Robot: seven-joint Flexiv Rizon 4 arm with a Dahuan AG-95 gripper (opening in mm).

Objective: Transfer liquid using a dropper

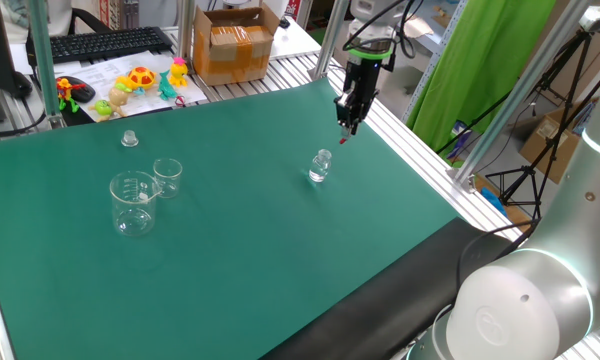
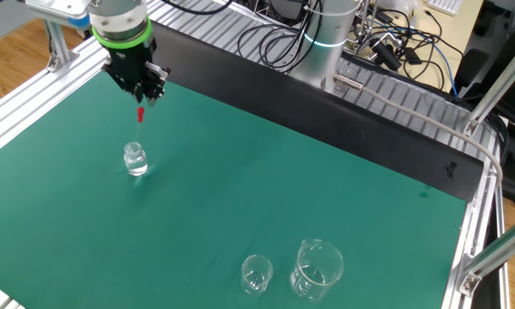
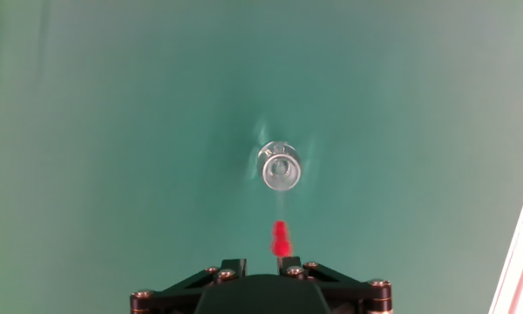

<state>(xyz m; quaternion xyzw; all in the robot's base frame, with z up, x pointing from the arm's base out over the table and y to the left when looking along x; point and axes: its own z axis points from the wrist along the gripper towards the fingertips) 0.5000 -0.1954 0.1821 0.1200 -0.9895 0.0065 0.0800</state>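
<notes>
A green mat (image 1: 230, 230) covers a table framed in aluminium rails (image 2: 34, 94). Beyond the mat's far edge stand a cardboard box (image 1: 235, 42), a black keyboard (image 1: 100, 44) and some bright toys (image 1: 140, 82). To the mat's right hangs a green curtain (image 1: 480, 50), beside what may be a tripod (image 1: 525, 185). Wooden floor (image 2: 9, 43) shows past the rails.

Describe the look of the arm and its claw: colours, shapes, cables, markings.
The arm is glossy white and round-bodied, with a bright green ring at the wrist. Below the ring sits a compact black claw with short dark fingers; the hand view shows silver screw heads on its black body. Black cables loop around the wrist and the arm's base.
</notes>
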